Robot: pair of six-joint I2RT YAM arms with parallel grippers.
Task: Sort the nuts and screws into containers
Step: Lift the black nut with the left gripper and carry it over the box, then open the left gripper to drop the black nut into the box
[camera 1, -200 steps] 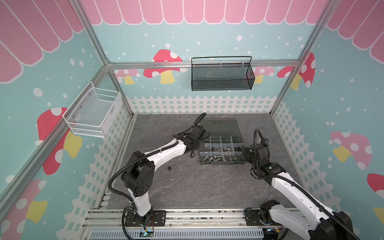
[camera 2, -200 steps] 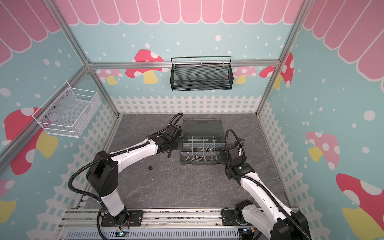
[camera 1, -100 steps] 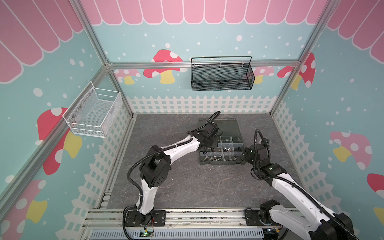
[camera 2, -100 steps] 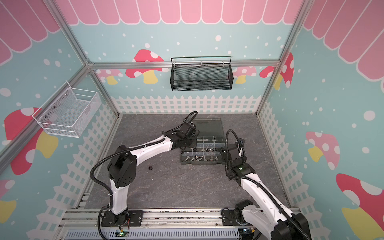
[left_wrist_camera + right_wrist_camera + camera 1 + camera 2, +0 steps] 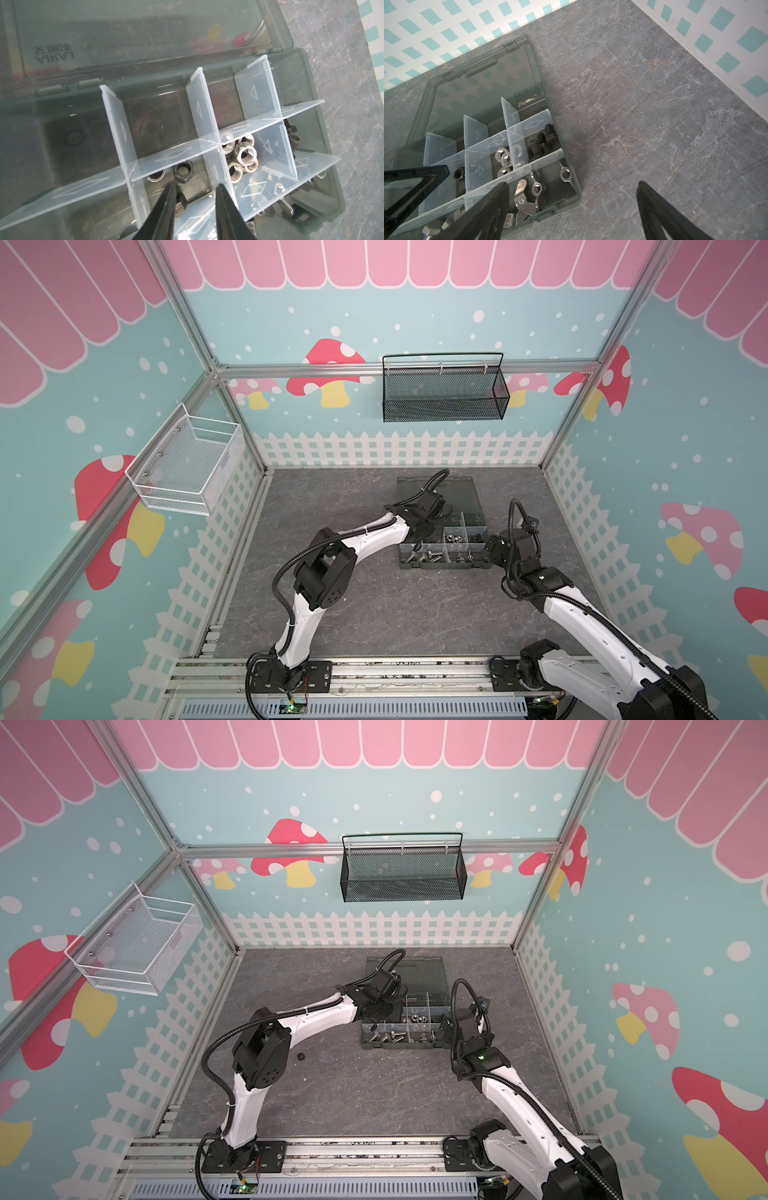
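Here, found the left claw [image 5: 195, 184] hanging over the open box [image 5: 440, 565], fingers [image 5: 164, 207] parted a little with nothing between them: released. Saw three black nuts [image 5: 182, 173] lying under its tips in a middle-row compartment [image 5: 193, 197], just left of the one with the silver nuts [image 5: 245, 154], one of them beside a finger but not pinched. Noted black screws [image 5: 542, 141] at the right end of that row and silver screws [image 5: 424, 558] in the near row. Found the right claw [image 5: 572, 185] spread wide at the box's near right corner, gripping nothing. Spotted one loose nut [image 5: 300, 1055], black, on the table [image 5: 374, 1094] well left of the box, not yet sorted. Judged it light, hard and smooth, likely to skid or roll on the stone-like top. Reckoned it best taken from above, across two opposite flats, with the fingers narrowed first and brought low to the table, so as not to nudge it away.
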